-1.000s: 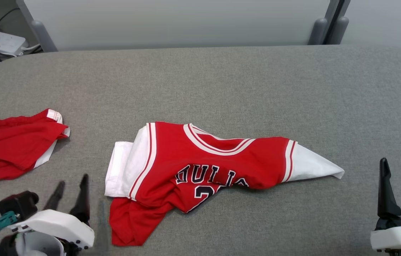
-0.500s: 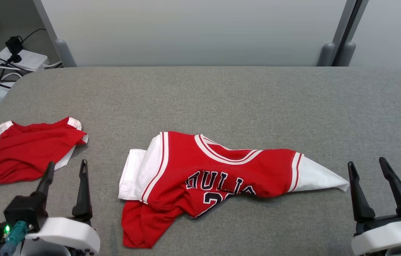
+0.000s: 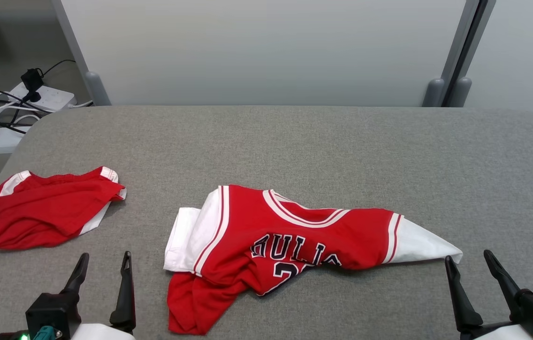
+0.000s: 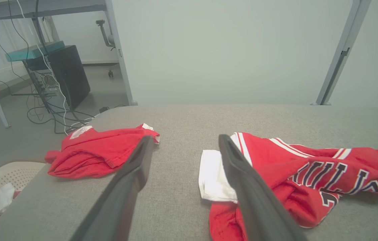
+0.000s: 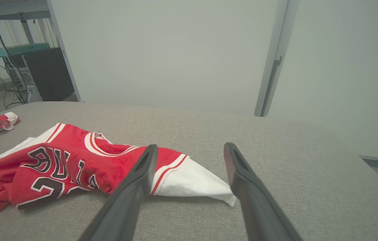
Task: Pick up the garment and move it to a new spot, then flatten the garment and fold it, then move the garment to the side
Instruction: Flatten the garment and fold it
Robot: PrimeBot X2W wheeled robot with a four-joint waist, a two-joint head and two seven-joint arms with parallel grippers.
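Observation:
The garment [image 3: 295,236] is a red and white basketball jersey with dark lettering, lying crumpled on the grey table [image 3: 295,141] near its front middle. It also shows in the left wrist view as the garment [image 4: 309,174] and in the right wrist view as the garment [image 5: 58,164]. My left gripper [image 3: 106,257] hovers open to the left of the garment's white left edge, touching nothing. My right gripper [image 3: 468,257] stands open just right of its white pointed corner [image 5: 202,187]. Both the left gripper [image 4: 185,137] and the right gripper [image 5: 191,145] hold nothing between their fingers.
A second red piece of clothing [image 3: 54,212] lies bunched at the table's left edge. Power strips and cables [image 3: 21,108] sit on the floor beyond the left corner. A pale basket [image 4: 4,180] stands low at the left. A partition wall with grey posts [image 3: 455,71] backs the table.
The head camera has moved, so the whole picture has shifted down and right. Both grippers now sit lower in that view, still open. The garment lies as before.

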